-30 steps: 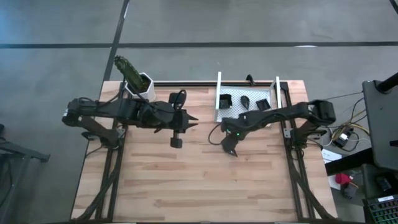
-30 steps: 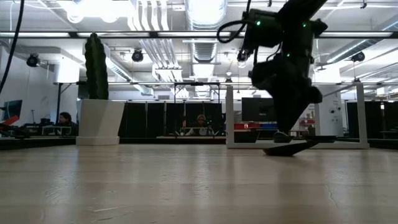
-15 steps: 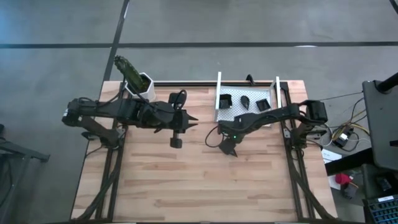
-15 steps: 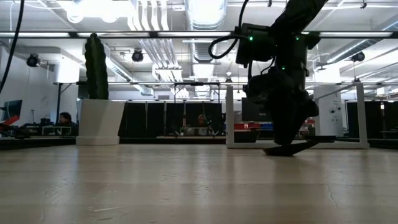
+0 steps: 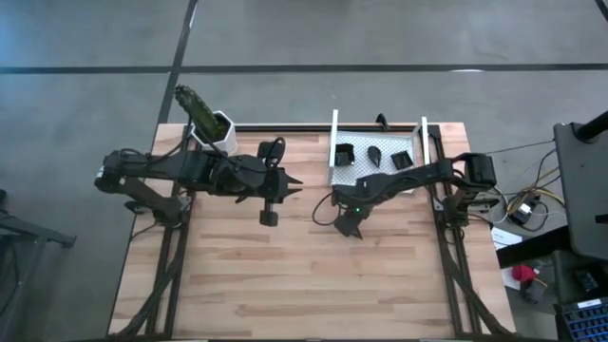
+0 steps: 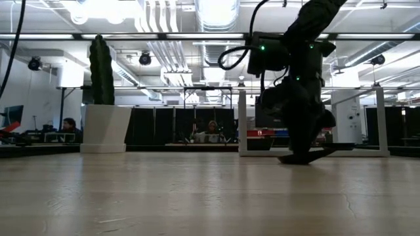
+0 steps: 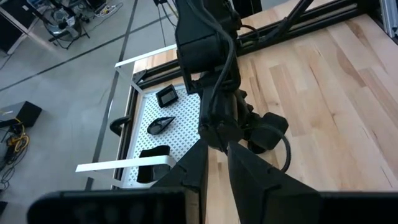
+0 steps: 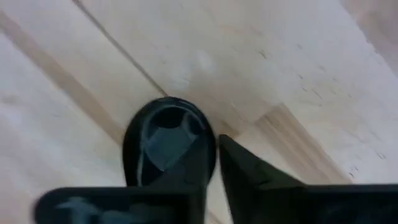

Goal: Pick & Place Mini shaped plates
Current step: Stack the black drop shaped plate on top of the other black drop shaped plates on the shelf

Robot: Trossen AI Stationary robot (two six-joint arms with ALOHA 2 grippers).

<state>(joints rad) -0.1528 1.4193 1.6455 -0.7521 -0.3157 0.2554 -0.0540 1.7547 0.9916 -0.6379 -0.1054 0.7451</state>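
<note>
One small glossy dark plate [image 8: 163, 140] lies on the wooden table in front of the white tray [image 5: 375, 173]. My right gripper [image 8: 216, 165] stands over it pointing down, shut on its edge, and in the high view the gripper [image 5: 350, 226] hides it. In the low view the plate [image 6: 308, 157] shows as a flat dark shape on the table under the arm. Three more mini plates [image 5: 344, 155] [image 5: 373, 154] [image 5: 403, 160] rest in the tray. My left gripper [image 5: 294, 183] hangs slightly open and empty above the table's left half, pointing toward the right arm. My right gripper pinches the plate's rim [image 8: 208, 140] between its two fingers. One finger [image 8: 196, 168] is over the dish's hollow and the other [image 8: 249, 171] is outside it. The fingers come from above, pointing down. The plate rests on the table.
A white hexagonal pot with a green cactus [image 5: 214, 128] stands at the table's far left corner. The tray's upright white side walls [image 5: 334, 138] and a black rail along the far edge border the tray. Bare wood fills the near half of the table.
My right gripper has sunk toward the table onto the plate, and the arm above it has shifted slightly toward the table's left. The plate has stayed where it lay.
</note>
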